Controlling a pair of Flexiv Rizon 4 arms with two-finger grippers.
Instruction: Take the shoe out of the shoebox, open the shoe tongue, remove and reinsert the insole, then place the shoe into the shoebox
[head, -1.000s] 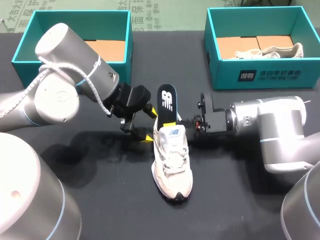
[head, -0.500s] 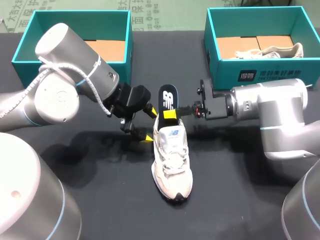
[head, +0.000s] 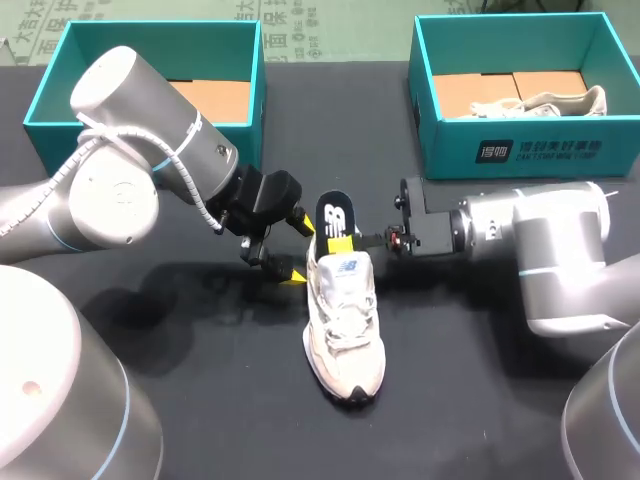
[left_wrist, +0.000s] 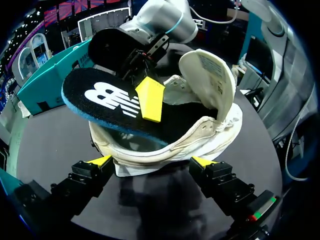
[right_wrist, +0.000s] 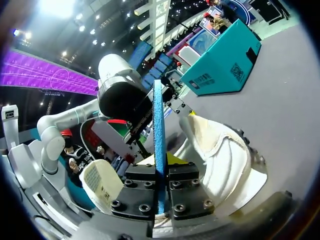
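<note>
A white sneaker lies mid-table, toe toward the front edge. A black insole with a blue edge stands tilted out of the sneaker's opening. My right gripper is shut on it just above the collar. The right wrist view shows the insole edge-on, pinched in the right gripper, with the shoe beneath. My left gripper stands open beside the heel. In its wrist view the shoe lies beyond both left fingertips; the tongue is folded up and the insole leans out.
A teal shoebox stands at the back left with bare cardboard inside. A second teal shoebox at the back right holds another pale shoe. Dark tabletop lies open in front of and beside the sneaker.
The right gripper rose a little, then came down, closing on the insole. The insole now sits lower in the shoe. The left arm and sneaker have stayed put.
</note>
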